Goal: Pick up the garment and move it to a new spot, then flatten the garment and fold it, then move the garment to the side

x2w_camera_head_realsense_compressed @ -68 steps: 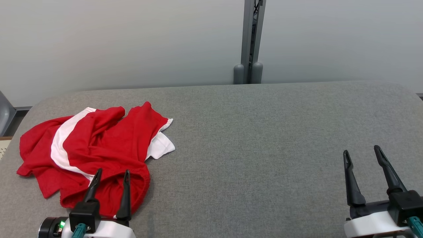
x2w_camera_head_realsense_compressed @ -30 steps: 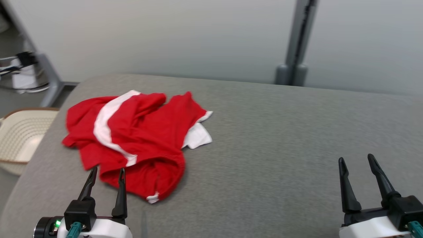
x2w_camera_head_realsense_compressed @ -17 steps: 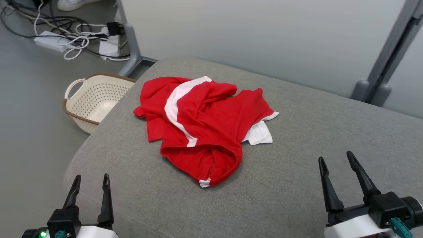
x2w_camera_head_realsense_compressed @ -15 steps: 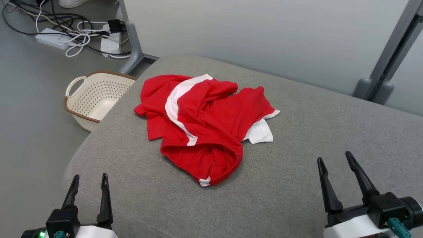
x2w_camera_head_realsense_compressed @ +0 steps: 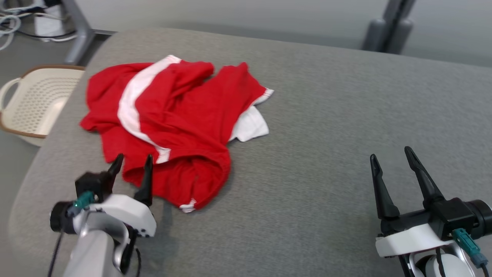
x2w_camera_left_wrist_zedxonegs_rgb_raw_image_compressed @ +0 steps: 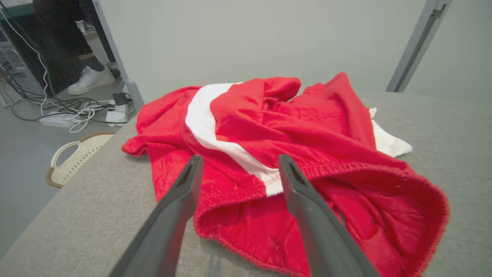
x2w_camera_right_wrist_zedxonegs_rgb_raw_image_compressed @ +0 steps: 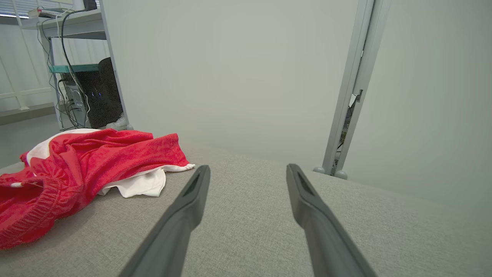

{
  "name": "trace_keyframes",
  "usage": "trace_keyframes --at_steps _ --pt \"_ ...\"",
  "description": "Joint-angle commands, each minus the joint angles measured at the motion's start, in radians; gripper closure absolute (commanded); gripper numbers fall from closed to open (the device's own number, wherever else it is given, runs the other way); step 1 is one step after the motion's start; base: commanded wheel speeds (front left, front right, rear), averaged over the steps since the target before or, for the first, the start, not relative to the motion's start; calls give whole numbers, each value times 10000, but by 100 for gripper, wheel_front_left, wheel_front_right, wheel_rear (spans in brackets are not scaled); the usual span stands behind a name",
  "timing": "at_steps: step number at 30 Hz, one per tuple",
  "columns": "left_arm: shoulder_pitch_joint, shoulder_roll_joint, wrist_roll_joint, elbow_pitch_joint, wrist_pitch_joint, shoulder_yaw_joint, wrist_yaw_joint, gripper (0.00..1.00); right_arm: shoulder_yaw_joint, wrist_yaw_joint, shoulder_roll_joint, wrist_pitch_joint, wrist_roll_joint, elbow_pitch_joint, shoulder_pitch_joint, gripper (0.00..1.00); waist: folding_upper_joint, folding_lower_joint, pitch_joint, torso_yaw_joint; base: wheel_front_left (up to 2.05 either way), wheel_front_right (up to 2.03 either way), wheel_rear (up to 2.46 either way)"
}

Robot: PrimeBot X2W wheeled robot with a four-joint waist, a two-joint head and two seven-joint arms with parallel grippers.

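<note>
At the near hem of the crumpled garment (x2w_camera_head_realsense_compressed: 184, 111), the left claw (x2w_camera_head_realsense_compressed: 133, 158) hangs spread and empty; every step remains.

Red garment (x2w_camera_head_realsense_compressed: 184, 115) with a white stripe and white trim, crumpled in a loose heap, elastic waistband gaping open. Lies unfolded on the grey counter (x2w_camera_head_realsense_compressed: 338, 127), near its left end.

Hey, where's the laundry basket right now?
In the head view the cream basket sits on the floor at far left, just off the grey table's left end, nearest the crumpled red garment and ahead-left of the left gripper.
</note>
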Motion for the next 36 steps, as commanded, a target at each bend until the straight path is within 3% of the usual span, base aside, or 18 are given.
trace_keyframes --at_steps 1,8,17,18,19,36 --pt "-464 210 -136 322 276 -27 -93 0 -13 1 -68 -53 101 5 -127 0 -1 0 651 -880 0 0 0" --pt "-1824 967 -664 1683 2415 -61 -212 0 109 1 -66 -53 594 152 -194 0 -1 0 586 -1711 0 0 0" --pt "-2056 1490 -1170 2179 5359 21 -193 0 111 1 -69 -53 684 233 -172 0 -1 0 335 -2013 0 0 0" --pt "-1990 1486 -1284 2183 5539 39 -203 74 109 1 -68 -53 694 238 -180 0 -1 0 321 -2028 0 0 0" --pt "-1923 1547 -1274 2139 5651 -1 -215 100 108 1 -66 -53 703 248 -180 0 -1 0 294 -2042 0 0 0" --pt "-645 2273 -3196 -1307 7430 -385 -284 100 -149 1 -69 -53 690 316 207 0 -1 0 -20 -1657 0 0 0"
